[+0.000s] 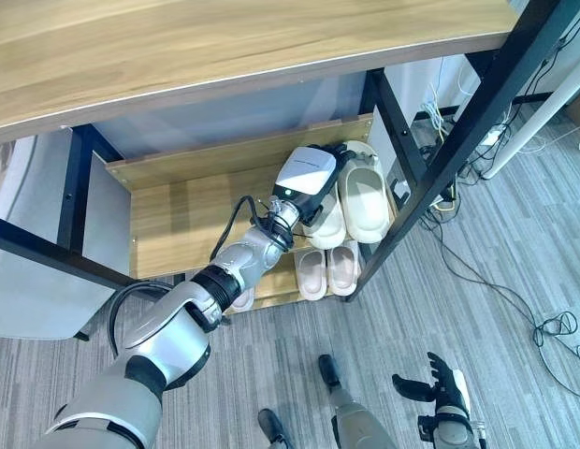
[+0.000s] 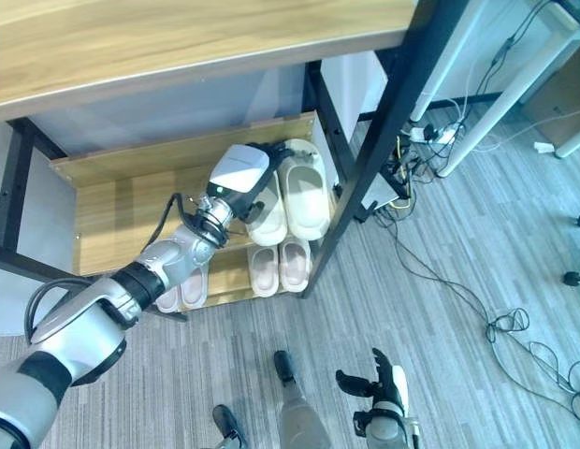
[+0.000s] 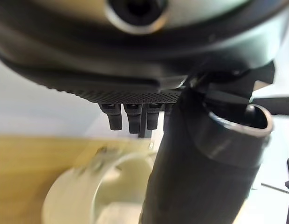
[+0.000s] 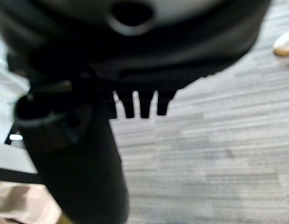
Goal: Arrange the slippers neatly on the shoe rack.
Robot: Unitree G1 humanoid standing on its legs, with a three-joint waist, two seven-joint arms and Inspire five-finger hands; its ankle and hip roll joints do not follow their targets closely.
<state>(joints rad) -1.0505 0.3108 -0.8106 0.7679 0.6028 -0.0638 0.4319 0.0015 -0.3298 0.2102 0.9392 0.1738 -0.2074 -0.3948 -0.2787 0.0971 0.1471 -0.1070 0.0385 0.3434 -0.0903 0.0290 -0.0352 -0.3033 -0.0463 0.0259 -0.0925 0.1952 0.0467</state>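
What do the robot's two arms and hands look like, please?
Both arms are silver-grey with black joint bands. The left hand has a glossy white back and dark fingers. The right hand is dark, with a white cover along one side.

Middle shelf (image 1: 178, 224) left half bare; cream slippers (image 1: 363, 198) and black post (image 1: 430, 178) block right.

My left hand (image 1: 309, 178) reaches over the shoe rack's (image 1: 168, 224) middle shelf, at its right end, above two slippers (image 1: 363, 198) lying side by side. On the shelf below sit another pair (image 1: 327, 271) at the right end and one more slipper (image 2: 182, 290) left of them.
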